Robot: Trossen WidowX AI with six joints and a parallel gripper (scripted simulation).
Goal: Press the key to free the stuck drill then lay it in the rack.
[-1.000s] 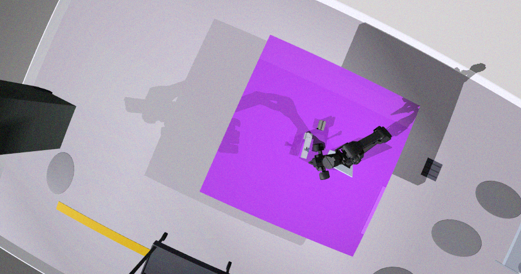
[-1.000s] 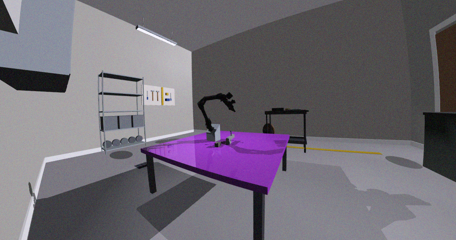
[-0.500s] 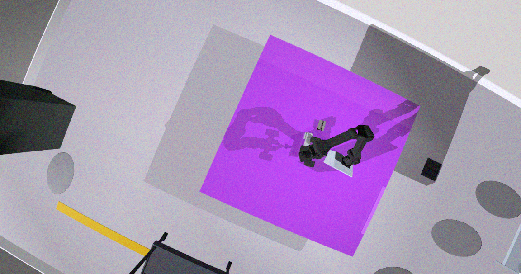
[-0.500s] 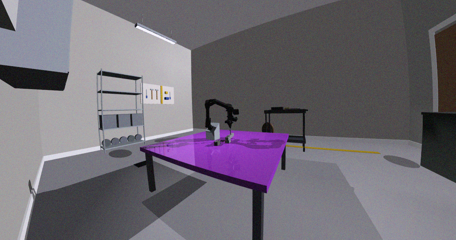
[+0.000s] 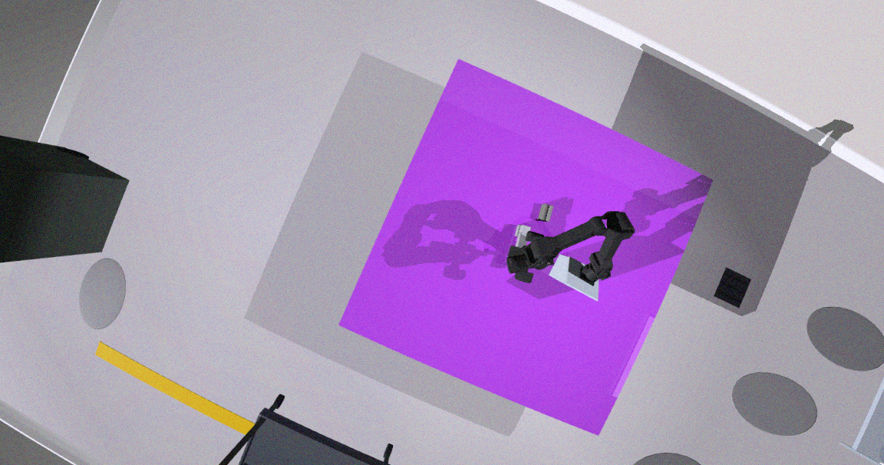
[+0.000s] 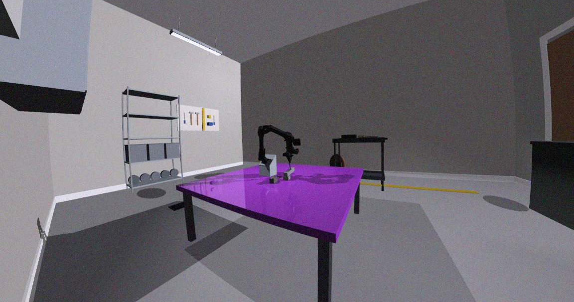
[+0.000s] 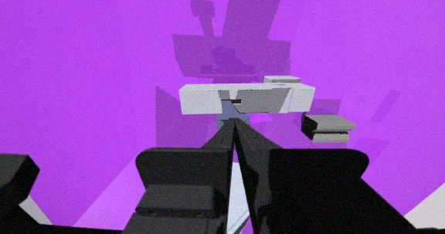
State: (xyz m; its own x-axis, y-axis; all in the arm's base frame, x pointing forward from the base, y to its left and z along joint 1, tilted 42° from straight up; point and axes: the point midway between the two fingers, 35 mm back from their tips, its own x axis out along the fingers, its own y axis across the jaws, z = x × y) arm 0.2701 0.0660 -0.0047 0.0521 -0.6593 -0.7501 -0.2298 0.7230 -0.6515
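Observation:
My gripper (image 7: 233,122) (image 6: 289,162) is shut, with nothing visible between its fingertips. It points down above a long white block (image 7: 201,100) (image 5: 522,232) (image 6: 287,176) that stands on the purple table. A blue-grey piece (image 7: 229,110) shows at the middle of the block, just beyond my fingertips in the wrist view; I cannot tell whether it is the key or part of the drill, or whether I touch it. The drill is not clearly distinguishable. A small grey slotted block (image 7: 331,123) (image 5: 544,212) (image 6: 273,179), apparently the rack, lies to the right in the wrist view.
The purple table (image 5: 445,301) (image 6: 256,196) carries the pale wedge-shaped base (image 5: 563,272) (image 6: 267,169) of my arm, close to the white block. A dark cart (image 6: 361,139) stands beyond the table. A shelf unit (image 6: 152,162) stands by the wall.

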